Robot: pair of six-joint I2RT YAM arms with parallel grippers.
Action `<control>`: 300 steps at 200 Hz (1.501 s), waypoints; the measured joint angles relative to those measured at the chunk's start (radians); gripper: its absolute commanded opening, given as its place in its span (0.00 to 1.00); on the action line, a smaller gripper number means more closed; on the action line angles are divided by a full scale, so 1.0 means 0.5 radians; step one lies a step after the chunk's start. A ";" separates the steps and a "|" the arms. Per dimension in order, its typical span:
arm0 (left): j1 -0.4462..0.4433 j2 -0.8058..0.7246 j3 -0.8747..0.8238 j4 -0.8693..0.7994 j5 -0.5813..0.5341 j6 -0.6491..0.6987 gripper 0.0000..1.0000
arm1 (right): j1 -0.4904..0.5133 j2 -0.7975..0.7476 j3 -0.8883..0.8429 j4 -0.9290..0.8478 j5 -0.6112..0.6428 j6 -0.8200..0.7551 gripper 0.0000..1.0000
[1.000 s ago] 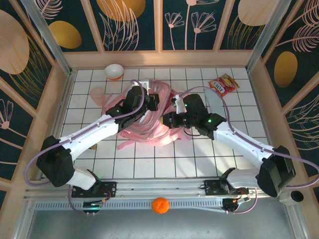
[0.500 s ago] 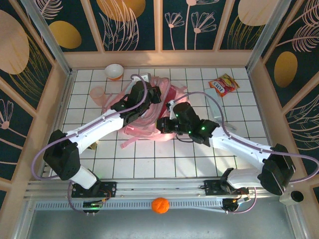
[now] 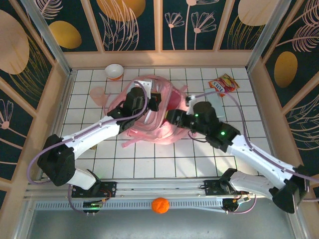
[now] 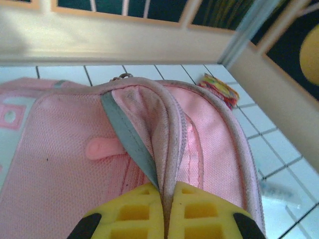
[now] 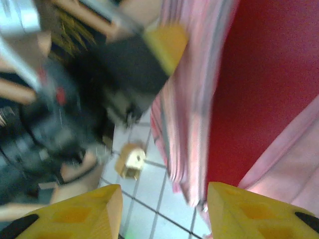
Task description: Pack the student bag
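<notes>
Sprawling student bag [image 3: 167,130], white-tiled table [image 3: 149,160], floral walls [image 3: 192,25]

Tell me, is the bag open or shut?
Open: the left tool pinches the bag rim up, and a red inside shows through the gap.

Far left on the desk [image 3: 149,159] stands a bowl [image 3: 114,71], with a pink cup [image 3: 97,92] slightly nearer. A red snack packet [image 3: 224,83] lies far right. An orange ball [image 3: 160,205] sits at the near edge.

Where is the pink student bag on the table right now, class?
In the top view, the student bag lies mid-table toward the far side, with the bowl beyond it to the left; the left gripper pinches a fold of it.
</notes>
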 measured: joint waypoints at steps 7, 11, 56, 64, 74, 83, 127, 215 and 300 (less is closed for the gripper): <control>0.000 -0.018 -0.018 0.005 0.043 0.081 0.00 | -0.040 -0.023 -0.024 0.040 -0.001 0.044 0.53; 0.000 -0.027 -0.029 0.008 0.069 0.130 0.00 | -0.052 -0.027 -0.037 0.064 -0.004 0.052 0.55; 0.000 -0.092 -0.092 0.010 0.299 0.584 0.00 | -0.073 0.078 -0.139 0.351 -0.038 0.313 0.71; 0.000 -0.098 -0.096 0.007 0.337 0.648 0.00 | -0.074 0.098 -0.139 0.392 -0.024 0.367 0.71; 0.000 -0.104 -0.099 -0.005 0.385 0.731 0.00 | -0.077 0.121 -0.139 0.439 -0.006 0.433 0.71; 0.000 -0.111 -0.101 -0.018 0.427 0.809 0.00 | -0.079 0.137 -0.149 0.496 0.014 0.497 0.71; 0.000 -0.196 -0.146 -0.133 0.529 1.196 0.00 | -0.089 0.156 -0.254 0.724 0.114 0.764 0.73; 0.004 -0.274 -0.283 -0.171 0.759 1.485 0.03 | -0.090 0.280 -0.320 0.831 0.206 1.196 0.73; 0.001 -0.311 -0.288 -0.202 0.822 1.438 0.66 | -0.090 0.451 -0.311 0.784 0.177 1.366 0.13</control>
